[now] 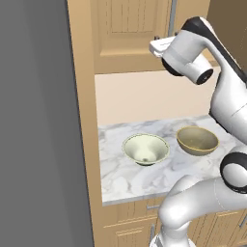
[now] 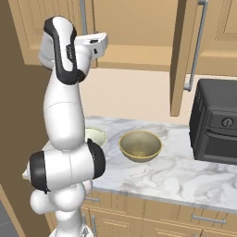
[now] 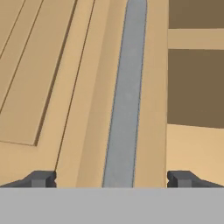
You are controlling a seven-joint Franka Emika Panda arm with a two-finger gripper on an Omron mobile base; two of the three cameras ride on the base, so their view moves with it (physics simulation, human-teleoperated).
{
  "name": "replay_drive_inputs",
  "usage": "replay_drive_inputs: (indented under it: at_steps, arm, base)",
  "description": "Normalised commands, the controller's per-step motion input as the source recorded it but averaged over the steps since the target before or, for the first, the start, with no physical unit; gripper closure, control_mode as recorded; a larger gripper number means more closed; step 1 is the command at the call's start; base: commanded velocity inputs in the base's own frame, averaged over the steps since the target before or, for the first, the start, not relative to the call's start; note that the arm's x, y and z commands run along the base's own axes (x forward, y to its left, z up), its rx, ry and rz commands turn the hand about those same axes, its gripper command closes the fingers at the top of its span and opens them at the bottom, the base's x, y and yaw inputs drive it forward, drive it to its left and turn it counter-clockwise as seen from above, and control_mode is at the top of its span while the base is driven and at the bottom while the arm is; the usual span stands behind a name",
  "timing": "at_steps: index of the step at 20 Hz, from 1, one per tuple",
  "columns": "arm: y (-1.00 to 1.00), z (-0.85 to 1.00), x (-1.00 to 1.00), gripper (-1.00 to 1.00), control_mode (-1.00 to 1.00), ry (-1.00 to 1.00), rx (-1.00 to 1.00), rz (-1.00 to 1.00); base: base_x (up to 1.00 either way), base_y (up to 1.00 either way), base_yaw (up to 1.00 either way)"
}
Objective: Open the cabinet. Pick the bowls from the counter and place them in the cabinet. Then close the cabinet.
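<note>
You have the cabinet (image 2: 134, 32) on the far wall above the counter (image 2: 185, 171); its right door (image 2: 178, 55) already stands swung out, its left door (image 1: 130, 34) is shut. Both bowls sit on the marble below: the cream bowl (image 1: 145, 148) left, the tan bowl (image 1: 197, 140) right, near each other but apart. In the hand view the left door's grey bar handle (image 3: 127, 96) runs vertically, dead ahead between the spread fingertips (image 3: 41, 178). The gripper (image 3: 111, 179) is wide open and holds nothing. Judgement: your next move is straight forward, then close across the bar's long axis.
</note>
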Motion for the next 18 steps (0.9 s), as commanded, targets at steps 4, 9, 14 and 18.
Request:
replay_drive_inputs:
  at_steps: [4,9,14,18]
  arm:
    - [0.00,0.00,0.61,-1.00,-1.00,0.00,0.00,0.00]
    - [0.00,0.00,0.52,1.00,-1.00,0.00,0.00,0.00]
    - [0.00,0.01,0.27,1.00,-1.00,0.00,0.00,-0.03]
    - [0.00,0.02,0.13,1.00,-1.00,0.00,0.00,-0.14]
  base:
    - [0.00,0.00,0.00]
    - [0.00,0.00,0.00]
    - [0.00,0.00,0.00]
    - [0.00,0.00,0.00]
